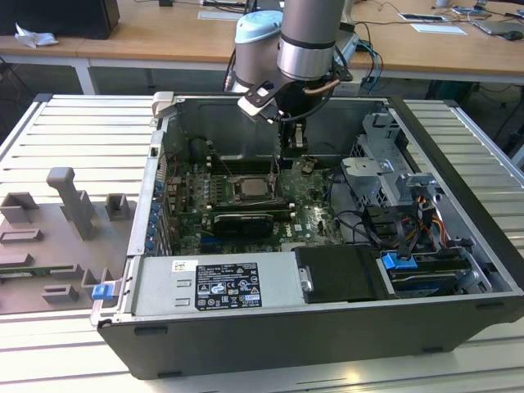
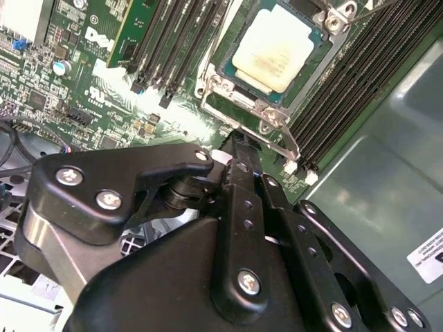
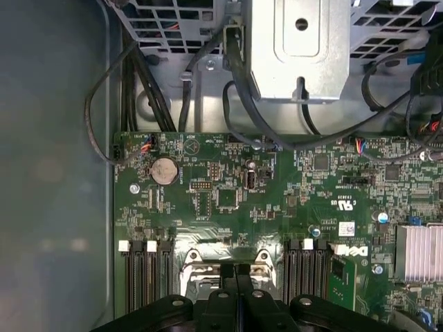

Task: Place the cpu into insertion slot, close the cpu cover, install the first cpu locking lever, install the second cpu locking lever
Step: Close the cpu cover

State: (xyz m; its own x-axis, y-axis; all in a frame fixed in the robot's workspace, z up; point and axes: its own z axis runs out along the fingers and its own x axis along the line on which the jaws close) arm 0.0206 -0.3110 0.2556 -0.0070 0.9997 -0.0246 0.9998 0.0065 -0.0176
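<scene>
One matte black gripper (image 2: 235,143), pinched fully closed, hangs just beside the pale, smooth square cpu (image 2: 275,52).

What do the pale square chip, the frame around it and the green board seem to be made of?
The cpu has a pale silver-beige top with a dull sheen, so it is likely a metal cap. The cpu cover around it looks like bare grey sheet metal that catches bright glints. The motherboard is glossy green, probably lacquered circuit-board laminate.
</scene>
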